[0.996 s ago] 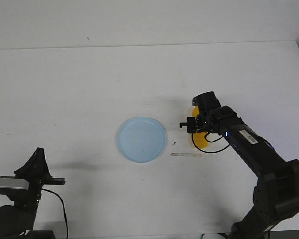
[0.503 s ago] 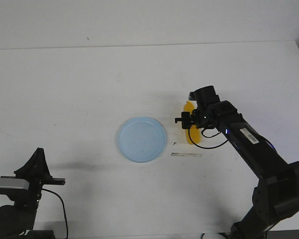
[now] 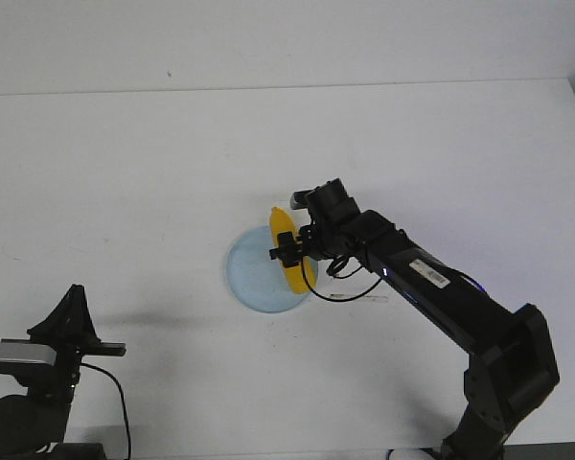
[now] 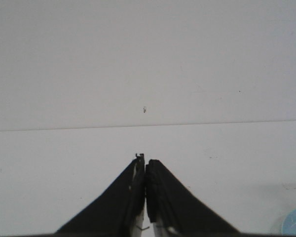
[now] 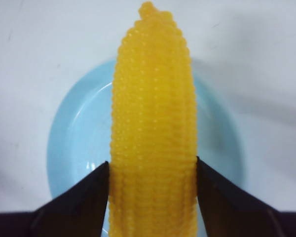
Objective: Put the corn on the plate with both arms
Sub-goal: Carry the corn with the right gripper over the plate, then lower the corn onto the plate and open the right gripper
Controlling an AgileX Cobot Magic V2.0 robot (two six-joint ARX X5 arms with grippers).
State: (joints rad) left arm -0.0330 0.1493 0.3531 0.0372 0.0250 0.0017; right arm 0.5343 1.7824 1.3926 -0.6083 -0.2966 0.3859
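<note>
Yellow is now showing over the plate: a second ago the corn was hanging well to the right of the dish, above bare table, and the right arm has since swung it leftward, so the cob is sitting above the plate's right-hand part in the front view. The left arm is staying where it was, folded low at the near left corner.

The right gripper is clamping the corn, one black finger pressing each flank of the thicker end. In the right wrist view the cob is showing rows of small bumpy kernels, bright orange-yellow, narrowing to a knobbly tip that is reaching past the plate's far rim. Whether the corn is touching the plate or hanging just above it cannot be told. The plate is looking pale blue, round and shallow, with a glossy centre.

The left gripper is pointing out over the table with its fingertips pressed together, holding nothing.

The table is plain white and matte, meeting a pale wall along its far edge. A thin pale strip is lying flat on the table just right of the plate, partly under the right arm
</note>
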